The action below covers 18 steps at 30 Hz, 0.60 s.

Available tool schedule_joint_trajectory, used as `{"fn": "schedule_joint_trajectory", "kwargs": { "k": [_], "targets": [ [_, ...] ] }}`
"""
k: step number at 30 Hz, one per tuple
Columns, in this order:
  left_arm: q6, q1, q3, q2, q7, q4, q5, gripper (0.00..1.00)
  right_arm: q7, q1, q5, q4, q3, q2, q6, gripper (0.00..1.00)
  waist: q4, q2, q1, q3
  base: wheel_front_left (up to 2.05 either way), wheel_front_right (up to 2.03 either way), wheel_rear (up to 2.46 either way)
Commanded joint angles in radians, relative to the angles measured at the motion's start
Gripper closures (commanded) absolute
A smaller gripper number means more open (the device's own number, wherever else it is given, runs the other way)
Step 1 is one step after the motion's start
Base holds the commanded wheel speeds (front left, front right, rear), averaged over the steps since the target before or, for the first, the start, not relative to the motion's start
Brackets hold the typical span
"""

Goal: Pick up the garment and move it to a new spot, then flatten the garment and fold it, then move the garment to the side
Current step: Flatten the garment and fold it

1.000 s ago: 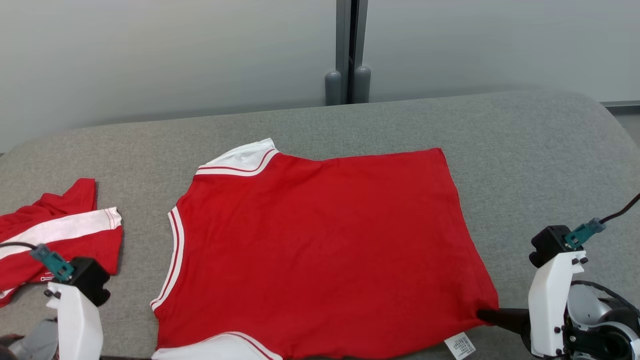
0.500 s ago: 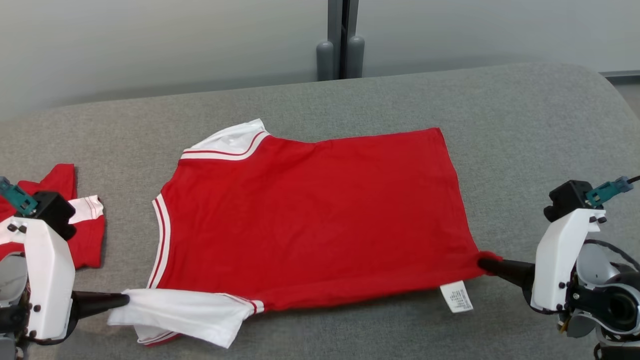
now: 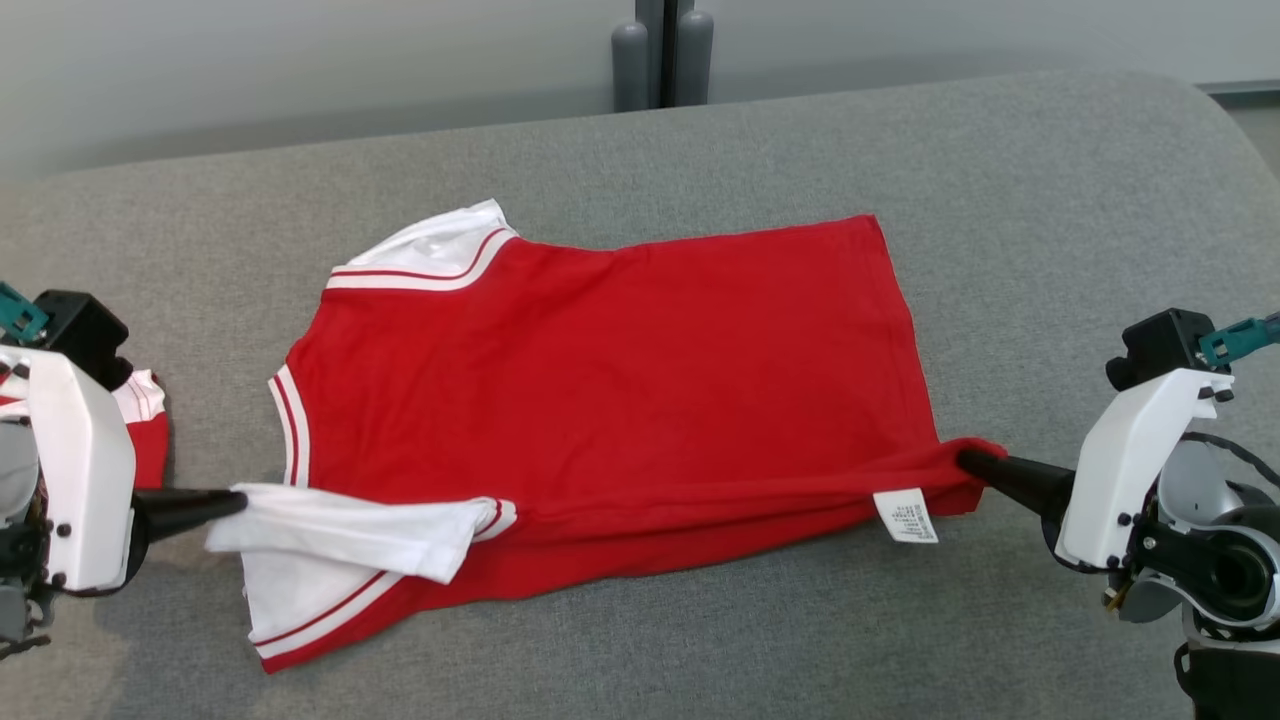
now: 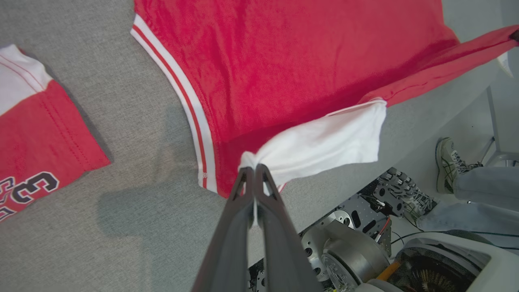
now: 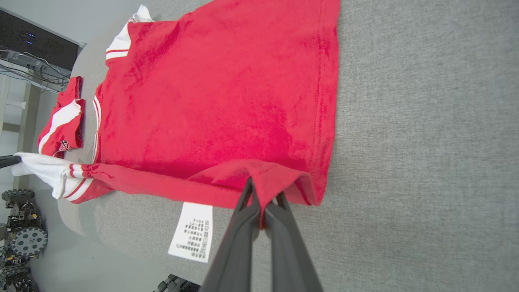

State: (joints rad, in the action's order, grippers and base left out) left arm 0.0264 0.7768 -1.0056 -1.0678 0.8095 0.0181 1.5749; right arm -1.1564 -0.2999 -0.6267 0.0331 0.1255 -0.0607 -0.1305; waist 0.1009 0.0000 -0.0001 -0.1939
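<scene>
The garment [image 3: 600, 370] is a red T-shirt with white, red-striped sleeves, spread across the grey table [image 3: 1050, 200]. Its near edge is lifted off the surface. My left gripper [image 3: 238, 500] is shut on the white near sleeve [image 4: 320, 146], seen pinched at the fingertips [image 4: 254, 172] in the left wrist view. At the other end, my right gripper [image 3: 965, 461] is shut on the red hem corner [image 5: 267, 182]. A white care label [image 3: 905, 515] hangs from the lifted hem [image 5: 190, 231].
A second red and white garment [image 3: 145, 430] with dark lettering [image 4: 36, 186] lies at the table's left end. A person's shoes [image 4: 446, 166] and robot parts on the floor [image 4: 377, 198] show beyond the table's near edge. A post [image 3: 655, 50] stands behind the table.
Both grippers have lifted the garment's near edge and carried it away from the table's near edge, over the shirt. The head camera has tilted down, shifting the whole picture.
</scene>
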Motion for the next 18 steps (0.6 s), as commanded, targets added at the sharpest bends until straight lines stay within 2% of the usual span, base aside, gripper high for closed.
{"fn": "schedule_joint_trajectory", "kwargs": {
  "k": [1, 9, 15, 18],
  "targets": [
    [0.010, 0.026, 0.005, 0.012, 0.002, 0.021, -0.013, 1.00, 0.013, -0.017, 0.010, -0.008, 0.010, 0.001, 0.000, 1.00, 0.004, 0.0000, 0.0001, -0.018, 0.00, 0.00, 0.00],
    [0.041, 0.090, 0.006, 0.092, -0.015, 0.133, -0.071, 1.00, 0.042, -0.050, 0.032, -0.043, 0.009, 0.007, 0.000, 1.00, 0.016, 0.0000, 0.0001, -0.063, 0.00, 0.00, 0.00],
    [0.057, 0.112, -0.002, 0.131, -0.023, 0.212, -0.096, 1.00, 0.079, -0.075, 0.033, -0.076, -0.016, 0.008, 0.000, 1.00, 0.028, 0.0000, 0.0001, -0.082, 0.00, 0.00, 0.00],
    [0.071, 0.120, -0.003, 0.152, -0.028, 0.254, -0.104, 1.00, 0.128, -0.103, 0.030, -0.117, -0.044, 0.008, 0.000, 1.00, 0.032, 0.0000, 0.0001, -0.091, 0.00, 0.00, 0.00]
  ]
}}
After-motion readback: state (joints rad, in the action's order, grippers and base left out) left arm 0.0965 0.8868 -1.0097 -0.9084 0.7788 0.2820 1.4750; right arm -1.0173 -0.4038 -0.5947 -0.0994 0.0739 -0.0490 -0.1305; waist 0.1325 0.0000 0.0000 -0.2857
